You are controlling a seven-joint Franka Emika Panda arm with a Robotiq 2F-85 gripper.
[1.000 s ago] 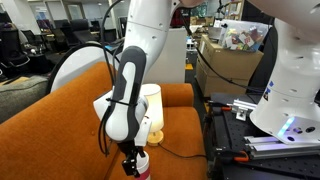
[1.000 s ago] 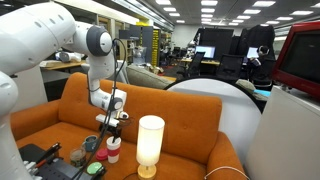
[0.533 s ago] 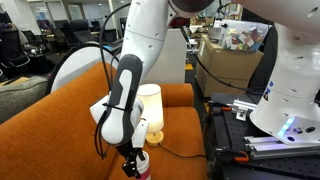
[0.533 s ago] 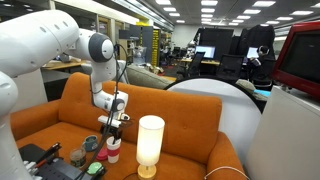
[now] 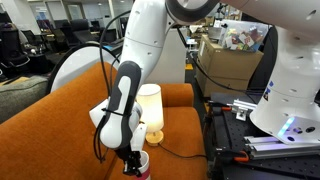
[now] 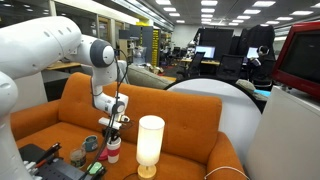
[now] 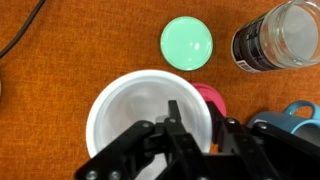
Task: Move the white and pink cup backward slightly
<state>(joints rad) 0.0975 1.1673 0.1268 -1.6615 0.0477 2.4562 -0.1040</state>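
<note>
White and pink cup [image 5: 141, 166] low in an exterior view, on orange sofa [image 5: 60, 115] seat, just in front of glowing lamp [image 5: 150, 105]; gripper [image 5: 133, 160] down at cup top, finger spacing not readable there. In an exterior view, cup [image 6: 113, 152] near lamp [image 6: 150, 143]; gripper [image 6: 112, 136] directly above, touching. Wrist view: cup [image 7: 125, 100] filling centre; gripper [image 7: 200, 128] closing around cup wall, one finger inside, one outside; green disc [image 7: 187, 43] and jar [image 7: 270, 35] beyond, apart.
</note>
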